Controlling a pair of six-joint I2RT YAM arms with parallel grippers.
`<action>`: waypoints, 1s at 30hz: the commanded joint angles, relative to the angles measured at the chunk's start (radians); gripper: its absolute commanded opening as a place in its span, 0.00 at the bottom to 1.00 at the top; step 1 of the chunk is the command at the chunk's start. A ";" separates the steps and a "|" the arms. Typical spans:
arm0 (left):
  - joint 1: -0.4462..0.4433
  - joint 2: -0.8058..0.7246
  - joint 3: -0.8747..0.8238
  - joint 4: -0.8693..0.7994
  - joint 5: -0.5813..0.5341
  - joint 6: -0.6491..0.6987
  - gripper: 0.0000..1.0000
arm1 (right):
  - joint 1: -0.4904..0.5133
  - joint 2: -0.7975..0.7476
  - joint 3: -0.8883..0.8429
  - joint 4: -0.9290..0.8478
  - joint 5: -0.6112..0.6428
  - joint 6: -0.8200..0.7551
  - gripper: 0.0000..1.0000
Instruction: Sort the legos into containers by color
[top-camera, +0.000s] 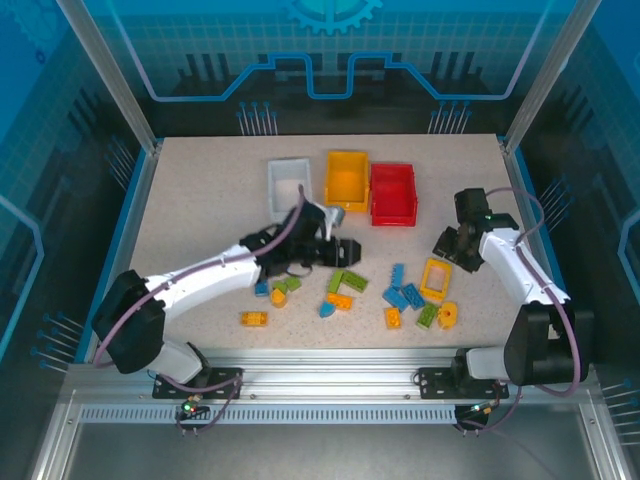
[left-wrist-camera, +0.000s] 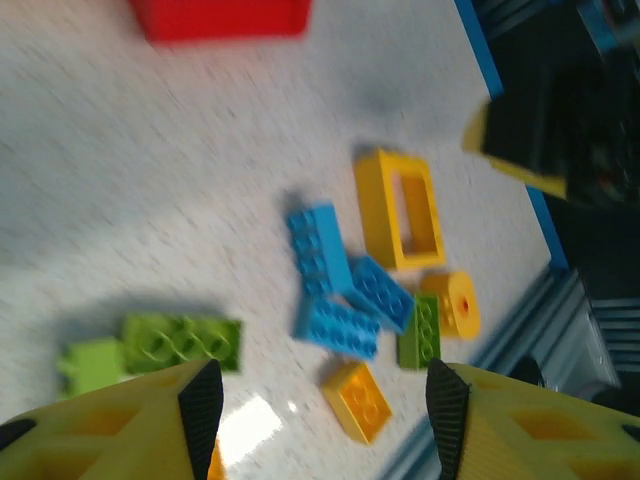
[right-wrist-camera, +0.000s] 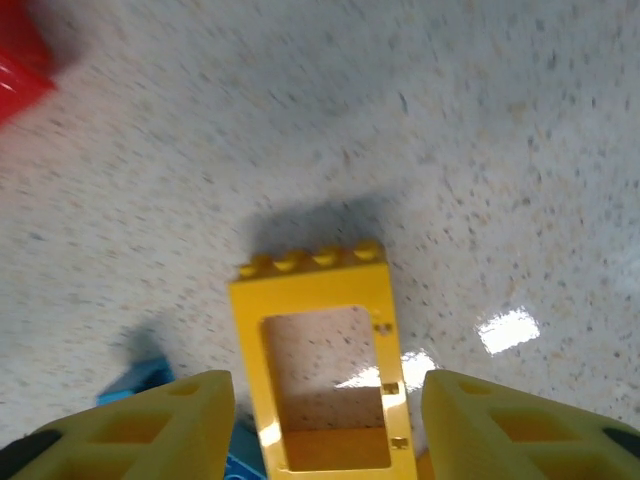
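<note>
Nearest the arm bases, the legos lie loose across the near half of the desk, none stacked. A yellow brick sits apart on the left. A small knot of blue, green and orange pieces lies half under the left arm, so its shapes are hard to separate. To the right, blue bricks overlap one another, with an orange round piece just beside them. The left fingers stand wide with nothing between them, above a green brick whose near edge they cut off. The right fingers are also spread. They flank the near end of the yellow frame lying flat on the desk, and whether they touch it cannot be told. The left wrist view is blurred, and a dark shape at its right edge is unreadable. Farthest back, three containers stand side by side: the white bin, its near corner covered by the left arm, then the yellow bin, then the red bin.
</note>
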 joint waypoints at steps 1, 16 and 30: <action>-0.071 -0.031 -0.049 0.134 -0.085 -0.095 0.60 | -0.036 0.003 -0.062 0.041 -0.018 0.023 0.51; -0.171 0.053 -0.049 0.193 -0.050 -0.129 0.58 | -0.086 0.144 -0.161 0.198 -0.106 -0.018 0.25; -0.105 -0.011 0.064 0.000 -0.141 -0.058 0.56 | 0.062 0.049 0.088 0.133 0.150 -0.105 0.07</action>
